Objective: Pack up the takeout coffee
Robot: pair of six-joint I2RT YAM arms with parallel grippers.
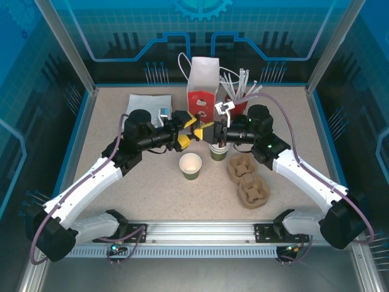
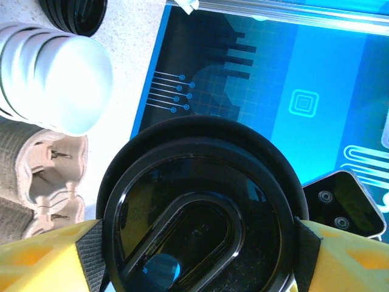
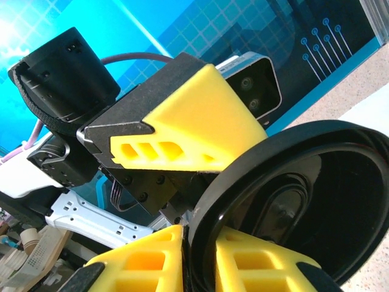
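A robot test cell in a lab: blue circuit-print wall panels (image 1: 273,24), aluminium frame posts (image 1: 64,44), a speckled table (image 1: 158,190).

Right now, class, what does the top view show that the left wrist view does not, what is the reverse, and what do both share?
The top view adds the red bag at the back and the single open cup standing in front of the arms. The left wrist view adds the black lid up close, sunken oval top and all, with yellow fingers against two opposite sides. Both share the brown cup carrier, the stack of cups beside it, and the left gripper.
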